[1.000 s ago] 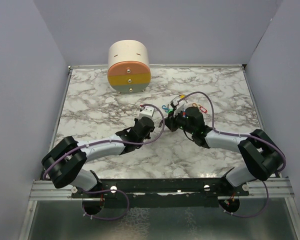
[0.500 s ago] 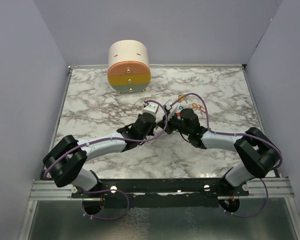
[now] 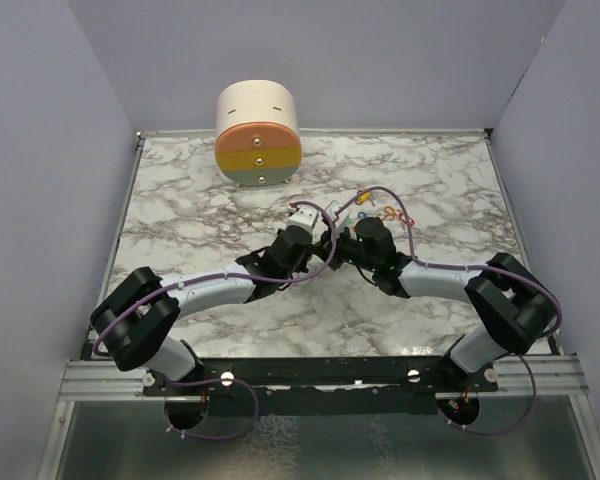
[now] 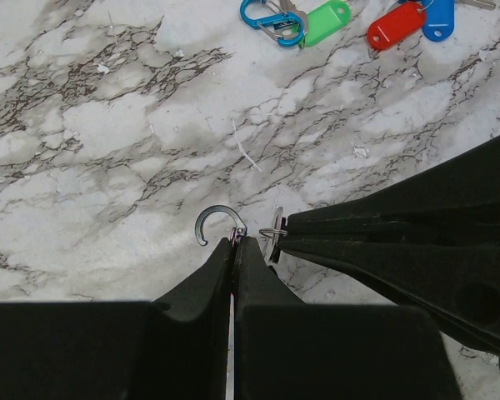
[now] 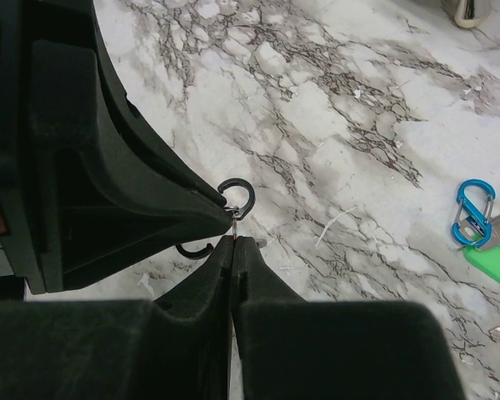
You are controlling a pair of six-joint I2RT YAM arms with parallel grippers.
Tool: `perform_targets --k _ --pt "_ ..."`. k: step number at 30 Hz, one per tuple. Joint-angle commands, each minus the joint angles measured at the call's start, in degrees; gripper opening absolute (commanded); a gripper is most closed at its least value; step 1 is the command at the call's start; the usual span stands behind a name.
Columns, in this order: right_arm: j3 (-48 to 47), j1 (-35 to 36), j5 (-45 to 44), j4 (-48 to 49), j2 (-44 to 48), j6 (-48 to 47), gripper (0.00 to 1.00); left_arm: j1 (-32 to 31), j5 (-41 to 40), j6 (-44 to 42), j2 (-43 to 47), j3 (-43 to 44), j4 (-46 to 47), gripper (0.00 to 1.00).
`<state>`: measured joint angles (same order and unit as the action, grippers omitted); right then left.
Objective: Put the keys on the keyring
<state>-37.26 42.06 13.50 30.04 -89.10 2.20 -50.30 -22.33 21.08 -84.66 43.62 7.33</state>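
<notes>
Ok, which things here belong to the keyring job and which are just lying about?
Job: dark ring, pinched in shut left gripper; green key, red key, blue key.
Lying about: round drawer unit; blue clip by the green key, role unclear.

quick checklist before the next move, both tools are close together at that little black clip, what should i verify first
1. Left tool shut on the black clip: ok.
2. Right tool shut on a small silver ring, right beside the clip: ok.
3. A key threaded on the clip: not ok, none hangs from it.
4. Green key, red key and blue key located: ok, they lie on the marble table, apart from the clip.
5. Clip gate open for threading: cannot tell.
</notes>
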Motion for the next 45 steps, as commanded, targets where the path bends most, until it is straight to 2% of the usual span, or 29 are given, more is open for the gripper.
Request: perform_targets --k 1,45 --pt "-1.75 0.65 1.71 0.81 -1.14 -1.22 0.01 0.40 0.64 -0.25 -0.16 1.84 1.68 0.00" --pt "-2.48 1.51 1.01 -0.27 -2.30 -2.20 0.01 1.54 0.19 0.10 2.81 0.82 1.86 0.00"
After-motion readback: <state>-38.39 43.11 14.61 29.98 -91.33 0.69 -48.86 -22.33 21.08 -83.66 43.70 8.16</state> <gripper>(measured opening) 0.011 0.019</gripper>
